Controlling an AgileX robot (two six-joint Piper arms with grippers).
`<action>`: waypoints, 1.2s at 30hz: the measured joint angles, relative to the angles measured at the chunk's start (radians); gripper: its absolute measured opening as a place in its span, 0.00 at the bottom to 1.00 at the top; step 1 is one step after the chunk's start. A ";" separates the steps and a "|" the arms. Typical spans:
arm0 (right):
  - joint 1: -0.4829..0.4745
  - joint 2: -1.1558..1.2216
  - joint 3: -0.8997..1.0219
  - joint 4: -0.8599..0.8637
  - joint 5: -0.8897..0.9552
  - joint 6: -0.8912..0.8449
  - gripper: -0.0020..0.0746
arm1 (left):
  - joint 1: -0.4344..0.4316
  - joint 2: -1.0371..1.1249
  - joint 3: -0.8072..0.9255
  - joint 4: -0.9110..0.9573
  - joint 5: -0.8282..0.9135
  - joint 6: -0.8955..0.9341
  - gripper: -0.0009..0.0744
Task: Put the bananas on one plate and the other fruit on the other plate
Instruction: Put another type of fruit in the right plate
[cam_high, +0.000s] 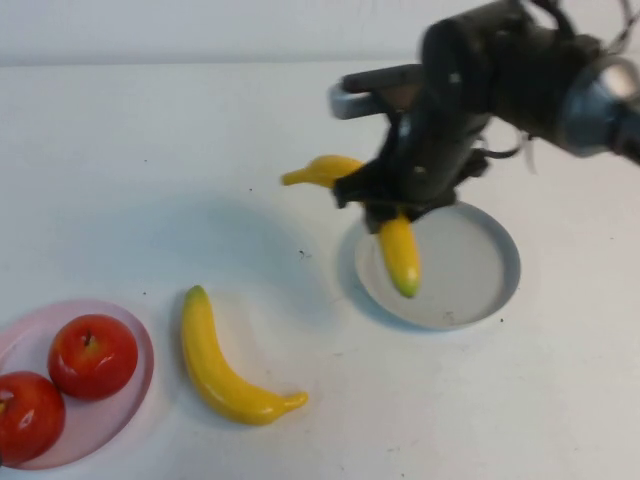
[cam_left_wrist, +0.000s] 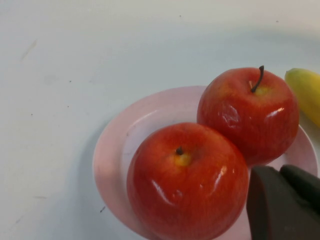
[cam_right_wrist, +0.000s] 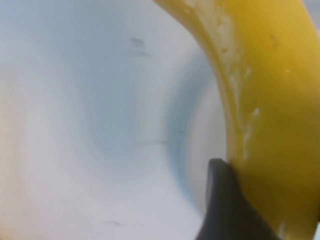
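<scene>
White tabletop under soft, even light

The tabletop (cam_high: 150, 180) fills nearly the whole frame; a paler wall (cam_high: 200, 30) strip runs along the top edge, with tiny dark specks mid-frame.

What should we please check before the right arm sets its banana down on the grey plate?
1. Right gripper shut on held banana: ok.
2. Banana's tip over grey plate: ok.
3. Banana resting on that plate: cannot tell.
4. Both apples on pink plate: ok.
5. Second banana plated: not ok, it lies on the table.
6. Left gripper shut, parked beside the apples: ok.
</scene>
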 joint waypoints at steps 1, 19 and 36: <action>-0.024 -0.025 0.048 -0.002 -0.013 0.007 0.42 | 0.000 0.000 0.000 0.000 0.000 0.000 0.02; -0.196 0.036 0.205 -0.027 -0.096 0.039 0.42 | 0.000 0.000 0.000 0.000 0.000 0.000 0.02; -0.204 -0.016 0.205 -0.043 -0.050 0.039 0.66 | 0.000 0.000 0.000 0.000 0.000 0.000 0.02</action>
